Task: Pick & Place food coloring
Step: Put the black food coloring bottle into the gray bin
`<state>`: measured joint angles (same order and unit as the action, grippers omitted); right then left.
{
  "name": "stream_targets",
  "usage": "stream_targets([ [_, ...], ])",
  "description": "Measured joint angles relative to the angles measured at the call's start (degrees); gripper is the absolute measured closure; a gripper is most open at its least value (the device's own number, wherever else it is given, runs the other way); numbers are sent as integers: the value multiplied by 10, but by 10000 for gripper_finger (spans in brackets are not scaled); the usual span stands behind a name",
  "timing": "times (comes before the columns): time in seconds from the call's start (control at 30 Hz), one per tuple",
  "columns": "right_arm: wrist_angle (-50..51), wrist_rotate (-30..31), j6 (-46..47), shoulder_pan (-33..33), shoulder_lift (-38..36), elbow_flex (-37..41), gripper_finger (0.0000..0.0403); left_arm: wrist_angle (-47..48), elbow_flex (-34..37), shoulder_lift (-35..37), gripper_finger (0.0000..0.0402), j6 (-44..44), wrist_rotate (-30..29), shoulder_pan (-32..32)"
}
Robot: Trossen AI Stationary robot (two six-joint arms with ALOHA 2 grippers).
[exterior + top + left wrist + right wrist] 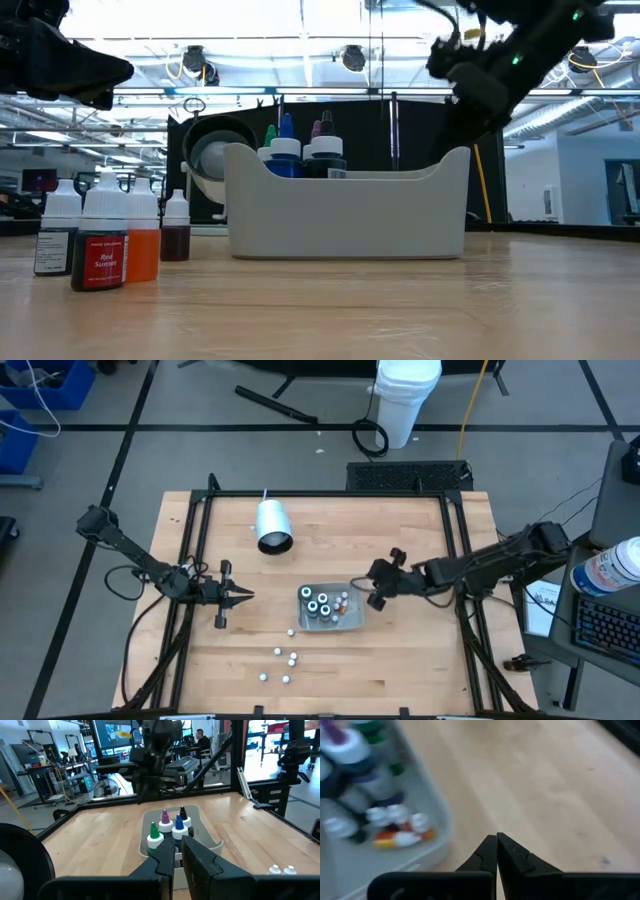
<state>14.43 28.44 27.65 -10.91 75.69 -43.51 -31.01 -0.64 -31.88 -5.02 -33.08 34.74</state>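
A grey tray (pixel 352 622) sits mid-table and holds several food coloring bottles (pixel 320 604), some upright (pixel 165 825) and some lying flat (pixel 402 834). More small bottles (pixel 285 657) stand loose on the wood, near and left of the tray; the low view shows them at its left (pixel 100 250). My right gripper (pixel 366 584) hangs shut above the table just right of the tray, with nothing between its fingers (pixel 496 839). My left gripper (pixel 246 597) hovers left of the tray, pointing level at it, its fingers (pixel 175 862) slightly open and empty.
A white cup (pixel 272 526) lies on its side at the far left of the tray, its open mouth toward the near edge. Black frame rails (pixel 200 560) run along the table's sides. Bare wood lies right of the tray and near the front edge.
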Motion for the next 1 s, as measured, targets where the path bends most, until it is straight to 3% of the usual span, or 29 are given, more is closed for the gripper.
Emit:
stream_targets([
  [0.17,-34,28,-33,44,-4,21,402,-2,0,0,360,0,0,0],
  [0.57,-137,-165,-111,127,35,21,403,-2,0,0,360,-7,-6,0],
  [0.8,-207,-189,-127,134,101,21,403,0,0,0,360,-7,-6,0],
  [1.0,-205,-199,-113,123,123,21,403,0,0,0,360,-7,-6,0],
])
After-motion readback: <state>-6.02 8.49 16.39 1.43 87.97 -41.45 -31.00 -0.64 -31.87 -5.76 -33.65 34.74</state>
